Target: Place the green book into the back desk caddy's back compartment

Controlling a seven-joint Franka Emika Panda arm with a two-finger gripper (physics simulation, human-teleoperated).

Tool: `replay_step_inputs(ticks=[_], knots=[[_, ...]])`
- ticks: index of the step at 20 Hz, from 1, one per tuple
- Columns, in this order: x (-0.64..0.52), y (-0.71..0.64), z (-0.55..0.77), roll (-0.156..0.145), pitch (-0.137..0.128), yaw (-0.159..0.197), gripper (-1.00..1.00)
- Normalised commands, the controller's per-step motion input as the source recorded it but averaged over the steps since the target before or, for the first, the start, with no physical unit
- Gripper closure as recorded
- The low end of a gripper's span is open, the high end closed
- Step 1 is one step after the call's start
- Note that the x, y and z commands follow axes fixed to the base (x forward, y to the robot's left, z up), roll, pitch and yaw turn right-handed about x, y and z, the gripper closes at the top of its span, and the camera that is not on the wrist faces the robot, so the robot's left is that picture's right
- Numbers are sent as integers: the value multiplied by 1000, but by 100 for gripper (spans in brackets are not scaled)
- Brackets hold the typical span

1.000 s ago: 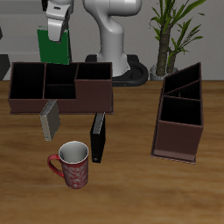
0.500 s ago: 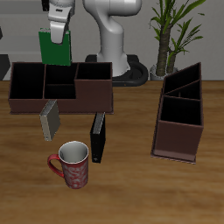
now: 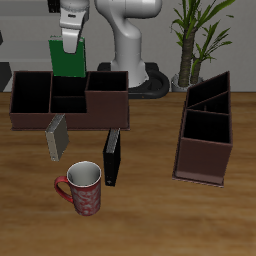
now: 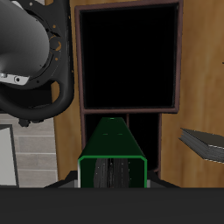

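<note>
- Above the long, low dark-brown back desk caddy [image 3: 68,101], in the upper left of the exterior frame, the white two-finger gripper [image 3: 72,45] held the thin green book [image 3: 69,62] upright in the air.
- Its fingers were clamped on the book's upper edge, one on each cover; the wrist view showed the green book [image 4: 112,150] running out from between them, its dark spine edge framed in bright green.
- The book's lower edge hung just over the caddy's far wall, above the narrow black-lined back compartment [image 3: 69,94] in the middle of the row; the frames did not settle whether it touched the rim.
- In the wrist view, that compartment [image 4: 119,122] lay directly beyond the book, with a wider black section further on.
- A grey book [image 3: 57,135] stood in front of the caddy's near wall, and a black book [image 3: 112,158] stood just beside it, nearer the lower middle of the exterior frame.
- A red patterned mug [image 3: 82,188] stood on the wooden table [image 3: 150,215] below those books.
- A second brown caddy with slanted sides [image 3: 207,128] sat well apart at the right of the exterior frame.
</note>
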Motion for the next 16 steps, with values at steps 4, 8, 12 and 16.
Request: replay_step_inputs(ticks=[4, 8, 12, 16], knots=[[67, 96, -103, 21, 27, -6, 100], [37, -57, -113, -9, 21, -2, 100], [-82, 15, -83, 13, 15, 1, 100], [-97, 41, -74, 16, 18, -1, 100]])
